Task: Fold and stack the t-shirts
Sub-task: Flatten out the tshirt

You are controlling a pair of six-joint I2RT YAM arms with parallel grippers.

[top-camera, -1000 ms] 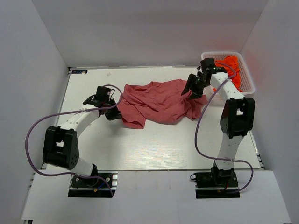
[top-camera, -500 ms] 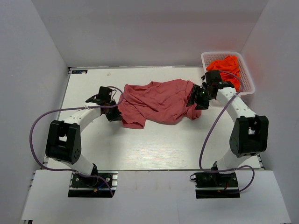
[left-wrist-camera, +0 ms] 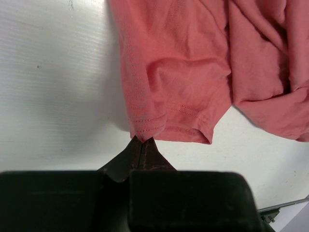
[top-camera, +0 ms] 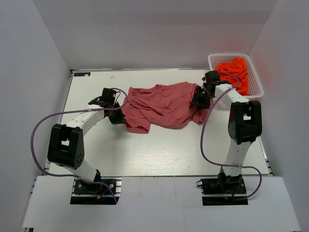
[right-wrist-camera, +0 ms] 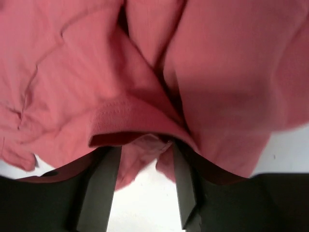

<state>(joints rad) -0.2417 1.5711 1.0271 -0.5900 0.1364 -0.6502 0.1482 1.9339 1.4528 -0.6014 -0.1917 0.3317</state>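
One crumpled rose-red t-shirt (top-camera: pixel 164 104) on counter (top-camera: pixel 145 154); orange tees (top-camera: pixel 236 67) in basket (top-camera: pixel 256 85), count unclear.
My left hand (left-wrist-camera: pixel 143 145) pinches its hem; right hand (right-wrist-camera: pixel 145 179) gapes over a fold.

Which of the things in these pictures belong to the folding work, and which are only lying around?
Belong to the job:
- rose-red t-shirt, crumpled on the table
- orange t-shirts, piled in the white basket
- left gripper, shut on the shirt's hem corner
- right gripper, open at the shirt's other end

Only there:
- white basket
- purple cables
- table
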